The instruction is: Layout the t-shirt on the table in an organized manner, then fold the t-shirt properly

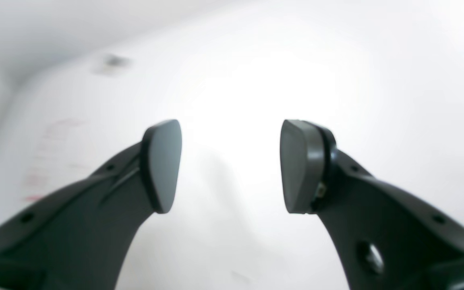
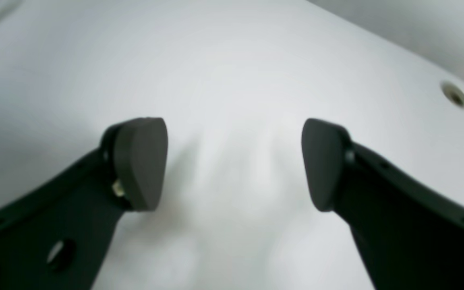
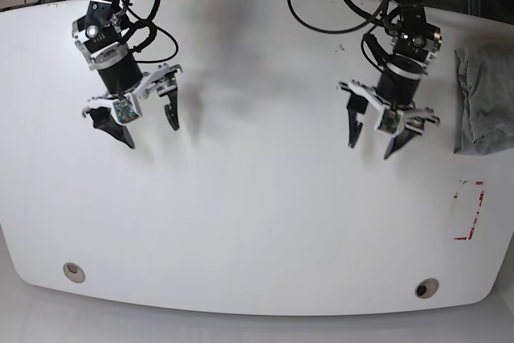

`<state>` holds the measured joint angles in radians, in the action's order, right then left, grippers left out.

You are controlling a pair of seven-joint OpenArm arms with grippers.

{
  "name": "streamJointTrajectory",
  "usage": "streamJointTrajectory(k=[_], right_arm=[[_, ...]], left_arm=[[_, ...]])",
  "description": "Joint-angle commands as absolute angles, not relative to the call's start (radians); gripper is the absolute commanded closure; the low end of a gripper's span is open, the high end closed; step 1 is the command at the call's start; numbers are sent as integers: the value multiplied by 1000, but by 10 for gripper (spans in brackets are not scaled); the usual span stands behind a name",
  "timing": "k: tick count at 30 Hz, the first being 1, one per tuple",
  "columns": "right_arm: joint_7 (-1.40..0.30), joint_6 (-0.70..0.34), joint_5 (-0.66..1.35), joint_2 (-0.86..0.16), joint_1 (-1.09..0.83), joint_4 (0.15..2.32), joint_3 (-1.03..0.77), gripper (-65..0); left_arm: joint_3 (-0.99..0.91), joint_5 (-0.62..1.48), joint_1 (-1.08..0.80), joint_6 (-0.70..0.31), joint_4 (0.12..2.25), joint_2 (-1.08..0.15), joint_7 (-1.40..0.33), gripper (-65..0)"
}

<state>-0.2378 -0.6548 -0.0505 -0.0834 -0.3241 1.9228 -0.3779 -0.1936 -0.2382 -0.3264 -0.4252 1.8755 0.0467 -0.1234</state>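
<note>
Both empty: left claw (image 3: 376, 140) half open above the bare table (image 3: 257, 222), right claw (image 3: 148, 128) agape. Grey t-shirt (image 3: 484, 100) bunched at the table edge just beyond the left claw, untouched, well apart from the right claw.

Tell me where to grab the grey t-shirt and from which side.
Pinch the t-shirt at its inner edge, coming from the table's middle with the left gripper, which is nearest and half open. It lies bunched at the table's edge, partly cut off in the base view.
</note>
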Motion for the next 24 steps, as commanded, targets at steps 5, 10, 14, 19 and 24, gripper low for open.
streamJointTrajectory(k=[5, 10, 14, 19, 24], right_arm=[[-176, -653, -10, -70, -487, 1966, -438, -495], [-176, -661, 74, -65, -651, 2009, -473, -495], [-173, -661, 157, -65, -794, 2034, -475, -495], [-127, -661, 213, -65, -951, 2035, -476, -495], [-67, -662, 259, -65, -1141, 2032, -470, -495]], left_arm=[[-196, -226, -542, -389, 1983, 41, -65, -351], [-196, -223, -739, -390, 2015, 41, -56, -351], [-213, -223, -891, -390, 2015, 2, 5, -351], [-225, -223, -1095, -389, 2014, -44, 104, -351], [-271, -186, -1299, -387, 2005, -93, 194, -351]])
